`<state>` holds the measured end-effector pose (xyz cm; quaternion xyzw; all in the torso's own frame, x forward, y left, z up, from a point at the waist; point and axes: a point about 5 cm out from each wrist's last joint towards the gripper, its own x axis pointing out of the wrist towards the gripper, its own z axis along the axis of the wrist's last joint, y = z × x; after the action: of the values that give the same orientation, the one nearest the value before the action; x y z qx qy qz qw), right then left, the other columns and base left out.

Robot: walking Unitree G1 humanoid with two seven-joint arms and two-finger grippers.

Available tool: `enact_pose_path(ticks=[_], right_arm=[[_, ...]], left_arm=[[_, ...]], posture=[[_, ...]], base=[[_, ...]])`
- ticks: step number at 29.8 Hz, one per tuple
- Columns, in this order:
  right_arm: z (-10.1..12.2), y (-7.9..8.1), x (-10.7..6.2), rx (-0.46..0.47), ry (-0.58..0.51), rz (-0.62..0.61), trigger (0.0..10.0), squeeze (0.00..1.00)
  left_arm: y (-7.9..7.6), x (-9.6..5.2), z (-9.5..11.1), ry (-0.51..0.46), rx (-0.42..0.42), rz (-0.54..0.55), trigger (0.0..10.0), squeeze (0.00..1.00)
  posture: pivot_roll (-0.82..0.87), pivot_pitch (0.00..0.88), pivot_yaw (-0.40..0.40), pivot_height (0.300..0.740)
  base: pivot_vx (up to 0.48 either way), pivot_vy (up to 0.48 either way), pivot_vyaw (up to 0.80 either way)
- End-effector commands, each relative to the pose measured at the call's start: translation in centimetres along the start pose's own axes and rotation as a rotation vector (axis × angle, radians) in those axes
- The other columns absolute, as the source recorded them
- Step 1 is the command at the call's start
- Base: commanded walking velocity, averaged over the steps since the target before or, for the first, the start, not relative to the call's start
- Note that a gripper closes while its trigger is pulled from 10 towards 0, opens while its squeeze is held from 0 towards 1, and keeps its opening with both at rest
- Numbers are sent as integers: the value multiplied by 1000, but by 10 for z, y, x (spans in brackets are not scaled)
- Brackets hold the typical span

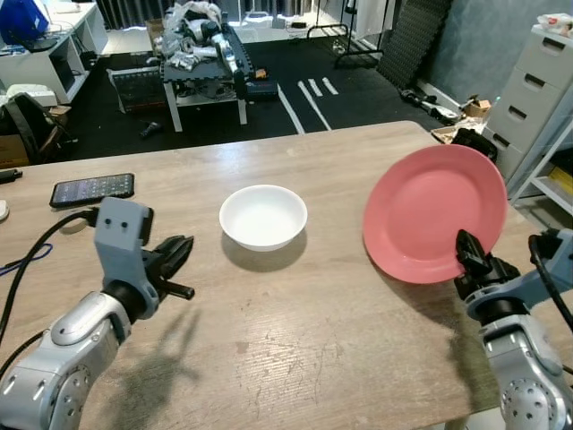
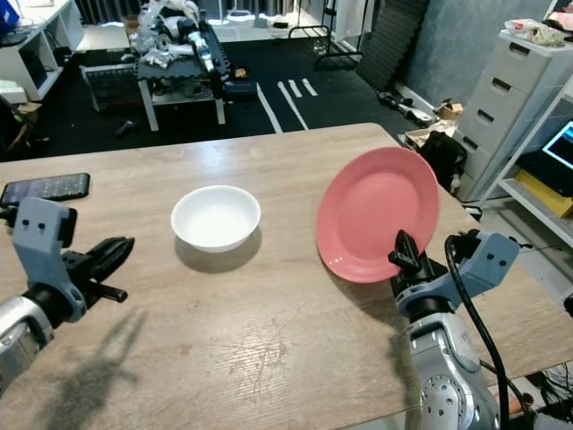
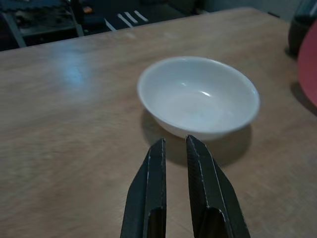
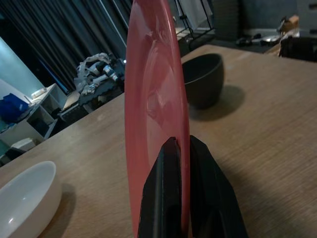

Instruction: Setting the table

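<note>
Gripping the round pink plate (image 1: 434, 213) by its rim, right pincer (image 1: 472, 255) is tilting it above the wooden table (image 1: 295, 358) — left pincer (image 3: 174, 151) nearly closed, empty, pointing at the white bowl (image 1: 263, 216).

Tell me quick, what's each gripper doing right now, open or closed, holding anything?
Left gripper: shut, holding nothing, aimed at the white bowl.
Right gripper: shut on the rim of the pink plate, held tilted above the table.

- A big wooden table (image 1: 295, 358) sits in front.
- The floor (image 1: 295, 81) is dark.
- White drawers (image 1: 537, 85) stand by a grey wall (image 1: 474, 40).
</note>
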<state>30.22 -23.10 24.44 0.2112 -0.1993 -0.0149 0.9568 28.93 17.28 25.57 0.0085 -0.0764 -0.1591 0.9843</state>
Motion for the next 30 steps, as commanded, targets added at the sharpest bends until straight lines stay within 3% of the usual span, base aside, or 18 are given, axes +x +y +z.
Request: enact_pose_path(ticks=[1, 9, 16, 19, 23, 26, 30], right_arm=[[-3, 0, -2, -15, -1, -1, 10000, 0], [-8, 7, 0, -6, -38, 13, 10000, 0], [-1, 16, -2, 160, -68, 90, 10000, 0], [8, 12, 1, 160, -107, 69, 10000, 0], [23, 2, 4, -9, -195, -36, 10000, 0], [30, -4, 5, -52, -255, -105, 10000, 0], [24, -2, 4, -83, -235, -106, 10000, 0]], left_arm=[[-5, -1, -3, 11, 40, 3, 10000, 0], [-7, 7, -6, -9, 66, 20, 10000, 0], [-11, 11, -9, -13, 90, 40, 10000, 0], [-13, 12, -9, -17, 93, 45, 10000, 0], [-14, 15, -9, -22, 147, 59, 10000, 0], [-13, 17, -10, -27, 164, 72, 10000, 0], [-11, 18, -11, -20, 199, 87, 10000, 0]], posture=[[54, 157, 135, 740], [57, 152, 152, 740], [57, 154, 155, 740], [56, 156, 153, 740], [54, 156, 151, 740], [52, 154, 152, 740], [53, 149, 153, 740]], base=[[0, 0, 0], [0, 0, 0], [0, 0, 0], [0, 0, 0], [0, 0, 0], [0, 0, 0], [0, 0, 0]])
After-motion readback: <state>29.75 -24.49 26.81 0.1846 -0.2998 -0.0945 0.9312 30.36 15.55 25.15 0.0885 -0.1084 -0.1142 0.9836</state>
